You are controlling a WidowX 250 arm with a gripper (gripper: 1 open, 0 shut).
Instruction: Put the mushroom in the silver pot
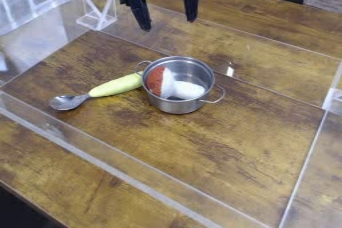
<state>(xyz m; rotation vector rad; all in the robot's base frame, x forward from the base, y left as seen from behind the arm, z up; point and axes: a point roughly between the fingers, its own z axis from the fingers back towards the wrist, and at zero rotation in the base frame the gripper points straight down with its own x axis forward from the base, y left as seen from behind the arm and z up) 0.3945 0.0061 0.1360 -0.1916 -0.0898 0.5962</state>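
The silver pot point(181, 84) stands near the middle of the wooden table. Inside it lies the mushroom point(170, 82), its reddish-brown cap toward the left wall and its white stem toward the right. My gripper point(163, 12) hangs high above the table at the top of the view, behind the pot and well clear of it. Its two black fingers point(139, 12) are spread wide and open, with nothing between them.
A spoon's thick yellow-green handle lies just left of the pot, touching or nearly touching it. The spoon's grey metal bowl point(67, 101) rests at its left end. Clear plastic walls point(94, 162) fence the work area. A white rack point(96, 14) stands at the back left.
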